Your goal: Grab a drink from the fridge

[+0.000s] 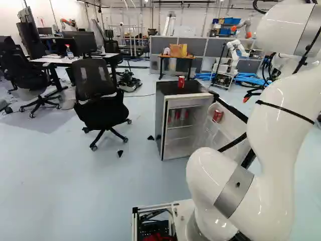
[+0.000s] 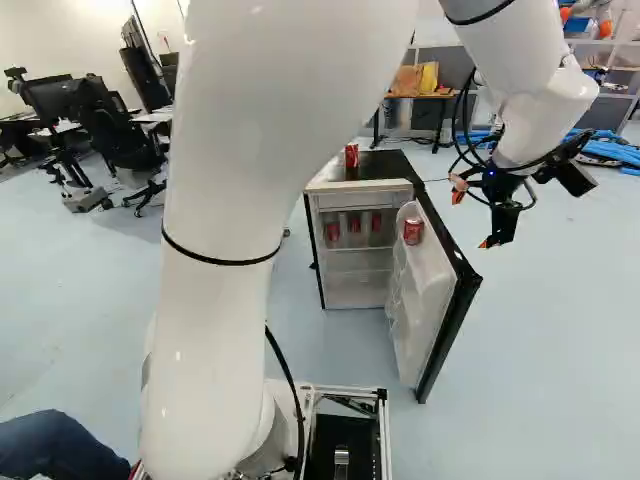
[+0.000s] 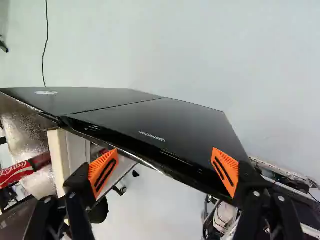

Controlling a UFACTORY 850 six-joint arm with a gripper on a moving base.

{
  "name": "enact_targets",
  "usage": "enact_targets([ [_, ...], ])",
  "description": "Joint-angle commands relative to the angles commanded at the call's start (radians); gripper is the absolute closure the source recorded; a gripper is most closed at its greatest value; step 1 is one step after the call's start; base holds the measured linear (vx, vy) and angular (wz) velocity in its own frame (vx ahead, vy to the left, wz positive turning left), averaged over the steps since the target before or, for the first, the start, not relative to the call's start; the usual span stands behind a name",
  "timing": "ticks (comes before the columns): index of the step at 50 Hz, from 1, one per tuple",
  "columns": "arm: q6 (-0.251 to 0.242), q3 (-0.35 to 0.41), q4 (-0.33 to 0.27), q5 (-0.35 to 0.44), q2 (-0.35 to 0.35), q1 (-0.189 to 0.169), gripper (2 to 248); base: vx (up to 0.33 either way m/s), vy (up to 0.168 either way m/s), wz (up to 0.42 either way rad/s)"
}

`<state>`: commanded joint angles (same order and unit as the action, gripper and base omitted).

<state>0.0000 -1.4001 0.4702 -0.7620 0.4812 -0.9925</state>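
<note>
Gripper (image 2: pixel 473 218) hangs on the outer side of the open fridge door (image 2: pixel 462 290), over on the right in the right base view. Fingers wide apart, orange pads (image 3: pixel 103 172) facing each other. In my wrist view the near edge of the door's black face runs across the space between them; can't tell if either finger touches it.

A red can lies in the wrist view off past one finger, beside clear wrap; can't tell which can that is.

Main obstacle: the door. It stands swung out from the fridge (image 1: pixel 159 118), between gripper and shelves. It carries a can (image 2: pixel 413 230) on its inner rack, near its top edge. Inside, three cans (image 2: pixel 354 224) stand in a row on the upper shelf, behind the front rim. One more can (image 1: pixel 181 81) is upright on the fridge's dark top.

Around it: black office chair (image 1: pixel 100 100) on the other side of the fridge from the door, well apart from it. Table (image 1: pixel 176 56) with bags (image 1: pixel 178 50) behind, blue tubes (image 1: pixel 249 79) on the floor past it, another robot (image 1: pixel 233 57) near them.

Room for moving: pale floor (image 2: pixel 560 330) spreads along the door's outer side, and more floor (image 1: pixel 75 175) lies ahead of the chair, left base view.
</note>
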Motion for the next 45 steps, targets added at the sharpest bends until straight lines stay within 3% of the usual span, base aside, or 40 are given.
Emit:
enact_targets([
  [17,0.0,-0.062,0.0,0.0,0.079,-0.022,3,0.0,0.0,0.0],
  [45,0.0,-0.085,0.0,0.0,0.158,-0.022,3,0.0,0.0,0.0],
])
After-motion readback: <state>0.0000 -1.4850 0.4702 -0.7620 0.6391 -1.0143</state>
